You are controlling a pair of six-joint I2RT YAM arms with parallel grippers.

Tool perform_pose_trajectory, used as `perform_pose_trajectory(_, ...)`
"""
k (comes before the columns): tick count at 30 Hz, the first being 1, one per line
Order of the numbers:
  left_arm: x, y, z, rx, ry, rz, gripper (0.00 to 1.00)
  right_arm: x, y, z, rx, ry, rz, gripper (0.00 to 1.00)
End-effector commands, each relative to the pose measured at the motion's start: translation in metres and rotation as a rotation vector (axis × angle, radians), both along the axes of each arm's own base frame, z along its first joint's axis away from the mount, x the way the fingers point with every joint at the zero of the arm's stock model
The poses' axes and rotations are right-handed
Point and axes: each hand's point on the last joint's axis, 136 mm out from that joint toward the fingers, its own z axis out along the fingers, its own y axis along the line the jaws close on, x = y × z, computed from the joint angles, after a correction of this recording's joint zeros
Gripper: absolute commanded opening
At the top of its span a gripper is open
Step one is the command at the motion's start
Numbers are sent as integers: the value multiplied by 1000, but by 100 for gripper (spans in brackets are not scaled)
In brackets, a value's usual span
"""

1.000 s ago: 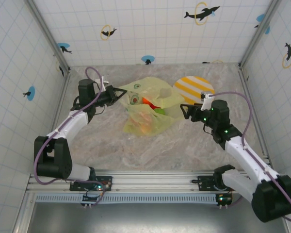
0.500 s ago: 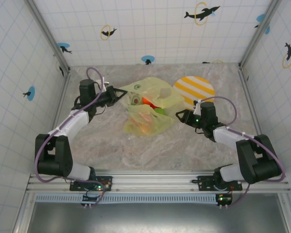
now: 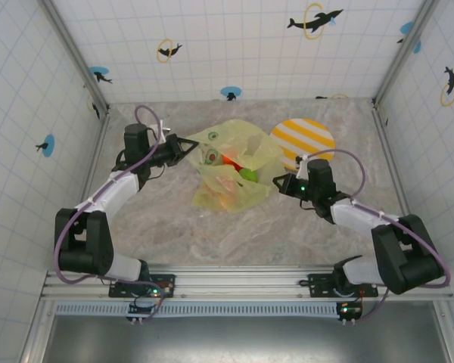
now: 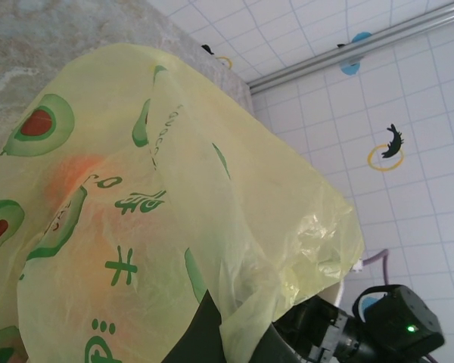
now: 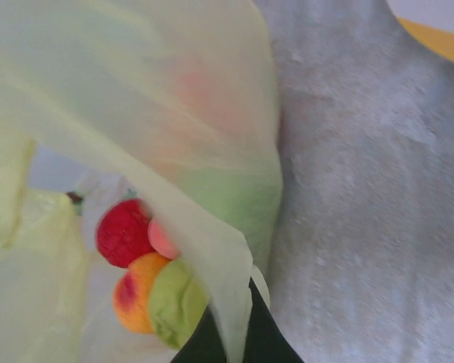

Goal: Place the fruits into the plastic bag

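Top view: the plastic bag [image 3: 231,178] lies mid-worktop [image 3: 166,219], stretched between my two tools, long axis running far-left to near-right. My left tool [image 3: 188,143] is closed on the bag's far-left corner. My right tool [image 3: 275,181] is closed on its right edge, just near of the striped plate [image 3: 303,138]. The fruits [image 3: 238,165] read as red, orange and green patches inside the bag.

Left wrist view: film is pinched between my closed fingers [image 4: 204,333]; an orange blur shows behind it, no fruit distinct.

Right wrist view: a fold of film is clamped between my fingers [image 5: 266,344]. Red, orange and green fruits sit inside the mouth, just left of the clamp, individually distinct here. Judgement: the right tool is nearer the fruits
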Motion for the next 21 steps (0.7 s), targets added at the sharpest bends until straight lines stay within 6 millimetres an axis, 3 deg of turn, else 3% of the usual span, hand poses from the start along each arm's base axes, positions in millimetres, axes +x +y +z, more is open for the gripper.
perform_pose_trajectory(1,-3,0,15,0,-26,11,0,11,12,45,-15,-117,18,0)
perform_pose_trajectory(10,-5,12,50,2,-52,117,0,13,56,136,-5,-304,118,0)
perform_pose_trajectory(15,-6,20,62,2,-83,169,0,13,71,186,-3,-411,150,0)
perform_pose_trajectory(18,-3,23,57,-4,-60,194,0,12,72,198,4,-441,146,0)
perform_pose_trajectory(21,-2,24,49,-12,-43,204,0,15,70,192,-17,-438,135,0)
